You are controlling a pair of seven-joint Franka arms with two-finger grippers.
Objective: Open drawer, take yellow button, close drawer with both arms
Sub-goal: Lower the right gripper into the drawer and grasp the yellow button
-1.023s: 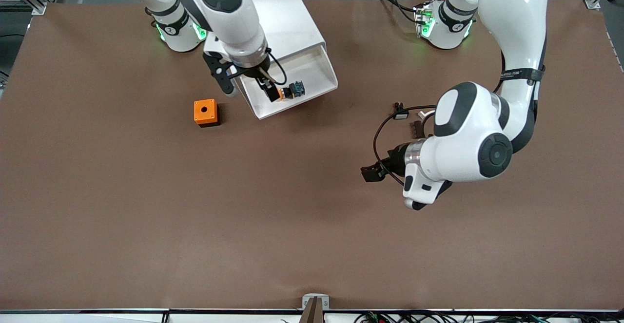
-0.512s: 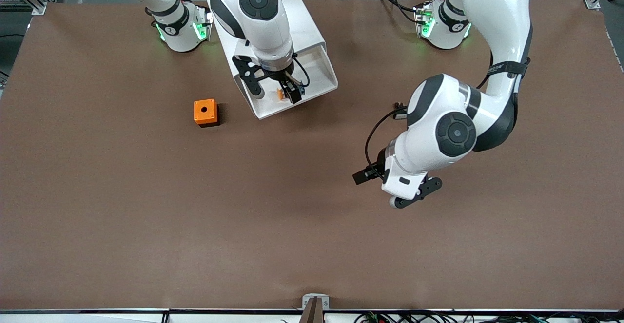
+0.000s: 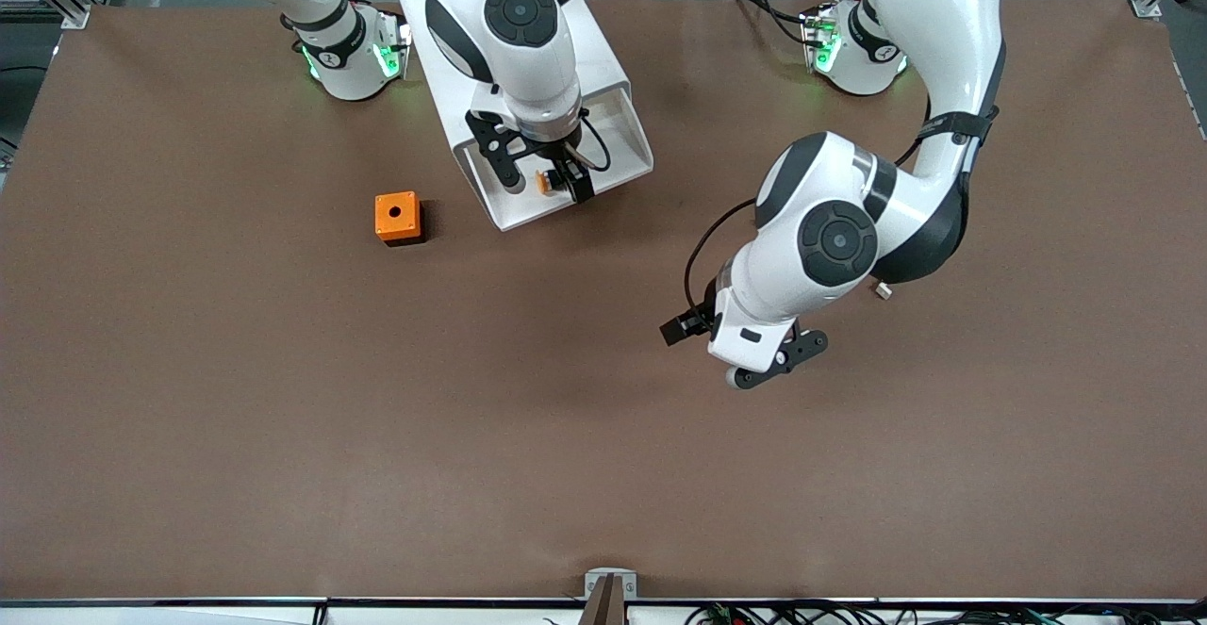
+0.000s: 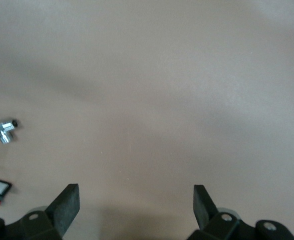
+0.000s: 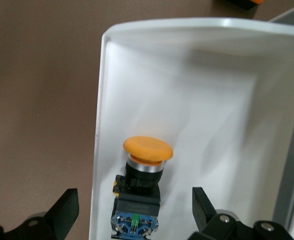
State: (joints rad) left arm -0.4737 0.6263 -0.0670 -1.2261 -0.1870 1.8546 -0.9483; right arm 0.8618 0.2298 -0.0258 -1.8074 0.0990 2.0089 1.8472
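Observation:
The drawer (image 3: 618, 149) stands pulled out of the white cabinet (image 3: 599, 45), toward the front camera. The button (image 3: 543, 179) lies on its side in the drawer, close to the wall toward the front camera. In the right wrist view its orange cap (image 5: 148, 148) and dark body (image 5: 136, 202) show against the drawer wall (image 5: 98, 150). My right gripper (image 3: 554, 180) is open over the drawer, with the button between its fingers (image 5: 66, 207) and untouched. My left gripper (image 3: 681, 327) is open and empty over bare table (image 4: 136, 100).
An orange cube box with a hole (image 3: 397, 217) sits on the table beside the drawer, toward the right arm's end. Small loose parts (image 3: 884, 290) lie under the left arm; a metal fitting (image 4: 1, 131) shows in the left wrist view.
My right wrist has moved lower over the drawer, bringing its open fingers to either side of the button, which has not moved. My left arm has swung its gripper toward the table's middle.

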